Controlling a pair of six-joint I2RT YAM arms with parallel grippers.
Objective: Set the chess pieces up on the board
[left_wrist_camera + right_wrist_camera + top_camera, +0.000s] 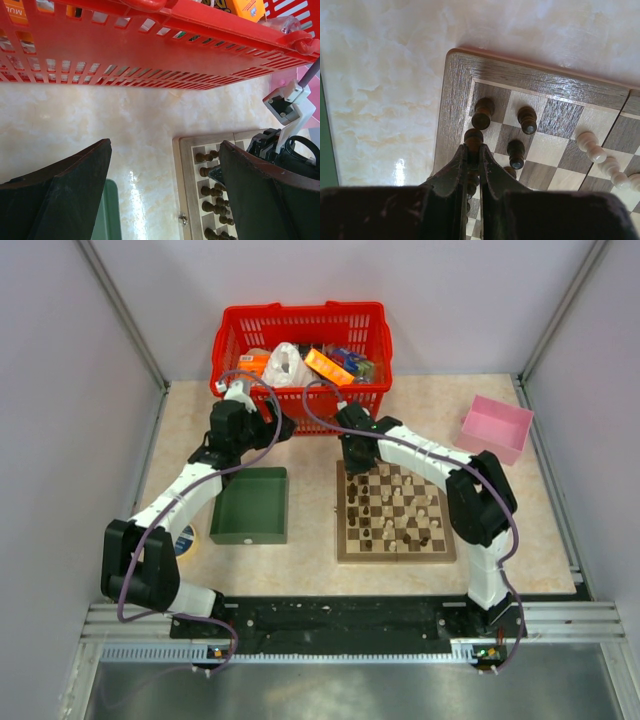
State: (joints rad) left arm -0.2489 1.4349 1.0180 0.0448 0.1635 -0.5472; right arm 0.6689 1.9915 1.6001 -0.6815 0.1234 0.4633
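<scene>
The board [344, 550] lies at centre right with dark and pale chess pieces [400, 510] standing on it. My right gripper [352, 458] is at the board's far left corner, nearly shut and empty above a dark brown piece [473, 136] in the leftmost column. Other dark pieces [483, 112] stand on the corner squares beside it, and a pale piece [591, 145] lies to the right. My left gripper [165, 175] is open and empty above the table between the red basket and the board's left rim [185, 190]; dark pieces [212, 191] show along that rim.
A red basket [300, 335] full of items stands at the back, close to both wrists. A green tray [250, 505] lies left of the board. A pink box [495, 427] is at the back right. A tape roll [186, 539] lies by the left arm.
</scene>
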